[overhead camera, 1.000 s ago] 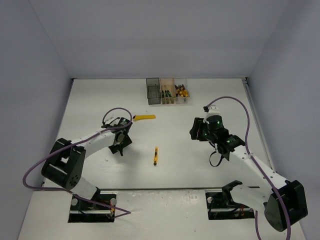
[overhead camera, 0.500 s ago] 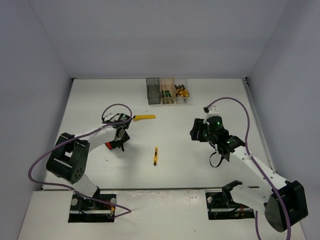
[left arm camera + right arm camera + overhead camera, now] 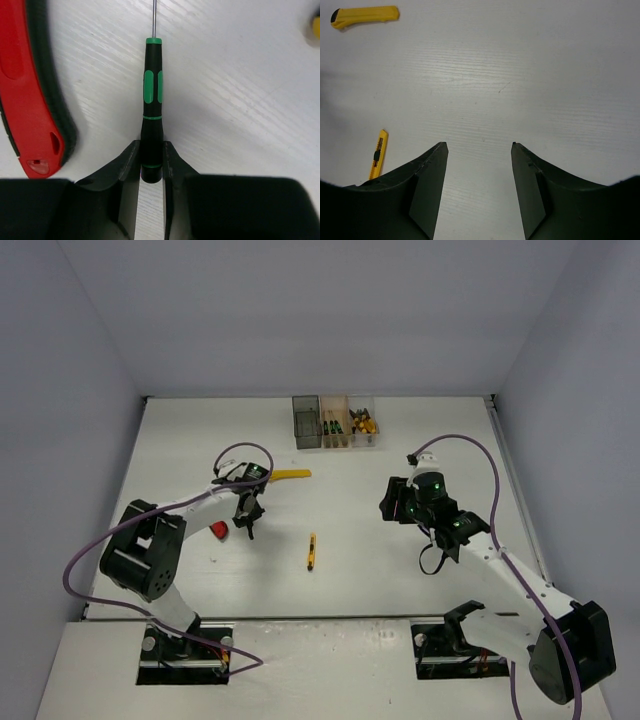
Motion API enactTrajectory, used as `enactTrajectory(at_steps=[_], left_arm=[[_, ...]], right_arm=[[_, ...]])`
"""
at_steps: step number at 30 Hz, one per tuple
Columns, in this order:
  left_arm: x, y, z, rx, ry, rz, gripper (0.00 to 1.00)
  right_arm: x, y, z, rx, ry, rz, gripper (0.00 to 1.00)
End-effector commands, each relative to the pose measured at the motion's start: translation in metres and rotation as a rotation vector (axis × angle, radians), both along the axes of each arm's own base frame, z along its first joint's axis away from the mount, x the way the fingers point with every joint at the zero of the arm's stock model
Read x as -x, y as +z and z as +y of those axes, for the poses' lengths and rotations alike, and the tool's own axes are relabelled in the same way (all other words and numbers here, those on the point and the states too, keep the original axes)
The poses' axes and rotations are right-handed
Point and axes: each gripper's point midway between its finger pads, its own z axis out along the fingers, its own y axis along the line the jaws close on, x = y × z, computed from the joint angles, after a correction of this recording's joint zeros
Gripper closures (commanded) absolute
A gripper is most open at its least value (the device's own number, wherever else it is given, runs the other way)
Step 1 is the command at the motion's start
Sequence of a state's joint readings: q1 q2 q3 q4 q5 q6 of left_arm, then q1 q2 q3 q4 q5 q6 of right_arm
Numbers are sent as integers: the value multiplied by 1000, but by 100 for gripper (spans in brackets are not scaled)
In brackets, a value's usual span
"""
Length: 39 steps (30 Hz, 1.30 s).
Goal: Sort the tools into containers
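L gripper (image 3: 150, 167) is clamped on the butt end of the black-green screwdriver (image 3: 152, 95), centre of L wrist view; its shaft tip is cut off at the top edge. At left, the red-handled cutter (image 3: 30, 90) is partly out of frame. The yellow bit (image 3: 316, 26) in the upper right corner is too cropped to ID. R gripper (image 3: 479, 150) has jaws apart w/ nothing between. In its view, the yellow utility knife (image 3: 365, 15) is upper left and the smaller yellow knife (image 3: 378, 159) lower left. The bins (image 3: 335, 423) are top centre of the overhead view, contents tiny.

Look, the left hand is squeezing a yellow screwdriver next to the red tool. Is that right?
Not quite. The left hand is squeezing a screwdriver next to the red tool, but the screwdriver is black and green, not yellow. The left wrist view shows it.
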<state>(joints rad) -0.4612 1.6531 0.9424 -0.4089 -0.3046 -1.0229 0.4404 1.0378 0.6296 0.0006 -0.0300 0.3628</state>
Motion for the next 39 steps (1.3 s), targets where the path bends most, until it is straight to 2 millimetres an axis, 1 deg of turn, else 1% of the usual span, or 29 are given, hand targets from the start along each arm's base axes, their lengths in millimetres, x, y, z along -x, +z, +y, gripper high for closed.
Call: enactTrajectory(at_steps=[1, 3, 5, 7, 10, 12, 13, 15, 16, 17, 20, 23, 24, 27, 32, 39], left_arm=[[11, 12, -38, 44, -154, -3, 100], [9, 28, -50, 53, -202, -55, 100], [9, 47, -75, 79, -304, -125, 100], [7, 68, -91, 121, -370, -205, 100], [8, 93, -115, 231, -464, -322, 100], [8, 119, -131, 323, -527, -422, 100], [11, 127, -134, 348, -552, -449, 100], [12, 148, -148, 406, -628, -531, 100], [14, 151, -151, 418, -643, -544, 100], [17, 160, -157, 446, -672, -571, 100], [26, 175, -170, 500, -747, -611, 100], [31, 184, -178, 529, -771, -638, 100], [32, 186, -179, 535, -774, -644, 100], [33, 188, -181, 553, -772, -649, 100], [36, 189, -185, 575, -772, -657, 100], [35, 195, -186, 579, -771, -676, 100]], right_arm=[[-13, 30, 16, -72, 31, -81, 49], [-13, 36, 22, -94, 49, -85, 49], [-13, 42, 29, -120, 73, -84, 49], [-14, 50, 38, -159, 101, -85, 49], [-16, 62, 51, -212, 133, -94, 49], [-18, 73, 60, -254, 154, -102, 49], [-19, 78, 66, -274, 166, -112, 49], [-20, 89, 80, -323, 197, -119, 49], [-20, 94, 87, -340, 217, -130, 49], [-20, 98, 93, -353, 231, -134, 49], [-22, 109, 117, -393, 279, -144, 49], [-26, 117, 133, -438, 302, -153, 49], [-26, 115, 138, -445, 308, -146, 49], [-27, 121, 149, -490, 323, -155, 49], [-30, 109, 163, -518, 333, -125, 49], [-25, 102, 175, -534, 347, -103, 50]])
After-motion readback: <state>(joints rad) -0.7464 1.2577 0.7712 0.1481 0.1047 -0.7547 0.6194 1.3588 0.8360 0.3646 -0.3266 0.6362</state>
